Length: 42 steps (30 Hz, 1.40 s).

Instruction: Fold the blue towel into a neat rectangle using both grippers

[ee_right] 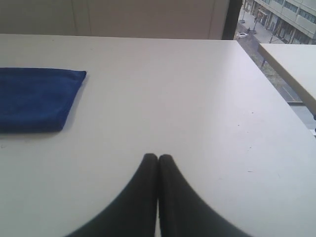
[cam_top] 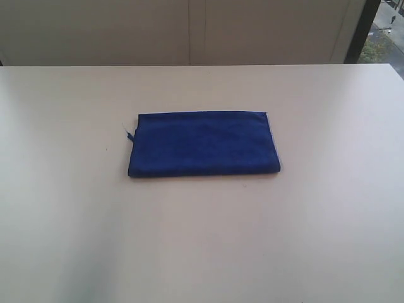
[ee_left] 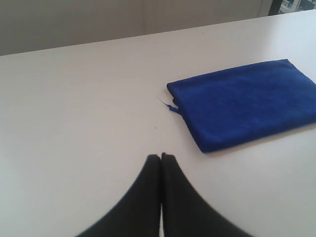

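The blue towel (cam_top: 203, 144) lies flat in the middle of the white table (cam_top: 202, 240), folded into a compact rectangle, with a small loop tag sticking out at its left edge. Neither arm shows in the exterior view. In the left wrist view the towel (ee_left: 247, 101) lies well beyond my left gripper (ee_left: 161, 157), whose black fingers are pressed together over bare table. In the right wrist view the towel (ee_right: 34, 98) lies off to one side, apart from my right gripper (ee_right: 158, 158), which is shut on nothing.
A pale wall (cam_top: 189, 31) runs behind the table's far edge. A window strip with a street outside (cam_top: 385, 31) is at the far right. A second white tabletop (ee_right: 291, 64) stands beyond the table's right edge.
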Available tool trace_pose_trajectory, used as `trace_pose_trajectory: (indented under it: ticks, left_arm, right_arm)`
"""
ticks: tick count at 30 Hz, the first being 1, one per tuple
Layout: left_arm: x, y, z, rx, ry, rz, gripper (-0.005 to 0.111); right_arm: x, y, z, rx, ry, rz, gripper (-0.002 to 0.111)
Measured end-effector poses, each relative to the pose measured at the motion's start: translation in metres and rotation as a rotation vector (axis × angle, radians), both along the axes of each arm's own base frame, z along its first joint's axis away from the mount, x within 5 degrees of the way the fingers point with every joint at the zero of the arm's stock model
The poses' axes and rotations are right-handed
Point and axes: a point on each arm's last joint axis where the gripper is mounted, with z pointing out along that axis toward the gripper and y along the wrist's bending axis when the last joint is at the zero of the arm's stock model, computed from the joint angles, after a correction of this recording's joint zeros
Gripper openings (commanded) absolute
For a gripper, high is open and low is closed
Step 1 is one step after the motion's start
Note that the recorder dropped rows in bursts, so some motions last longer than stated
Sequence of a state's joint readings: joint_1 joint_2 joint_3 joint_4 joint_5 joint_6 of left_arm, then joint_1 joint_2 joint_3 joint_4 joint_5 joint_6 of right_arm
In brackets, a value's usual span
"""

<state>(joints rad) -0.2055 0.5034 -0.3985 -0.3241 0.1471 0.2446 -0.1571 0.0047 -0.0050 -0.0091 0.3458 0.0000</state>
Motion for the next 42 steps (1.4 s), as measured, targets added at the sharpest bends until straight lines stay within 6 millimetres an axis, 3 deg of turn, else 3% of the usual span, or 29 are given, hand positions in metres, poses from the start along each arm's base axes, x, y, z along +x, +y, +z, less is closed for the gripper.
trace_pose_trajectory:
  ticks: [15,23,26,34,42]
  left_arm:
    - [-0.002,0.001,0.002,-0.003,-0.016,0.006,0.000]
    - [-0.035,0.012,-0.003,0.004,-0.013,0.080,0.000]
    - [-0.043,0.014,-0.016,0.005,-0.021,0.104,0.000]
    - [-0.053,0.014,-0.078,0.008,0.057,0.108,0.000]
    - [-0.056,0.014,-0.111,0.007,0.106,0.106,0.000]
  right_arm:
    - [0.000,0.000,0.000,0.000,0.000,0.000,0.000]
    - [0.000,0.000,0.000,0.000,0.000,0.000,0.000]
    - [0.000,0.000,0.000,0.000,0.000,0.000,0.000]
    - [0.000,0.000,0.000,0.000,0.000,0.000,0.000]
    - [0.000,0.000,0.000,0.000,0.000,0.000,0.000]
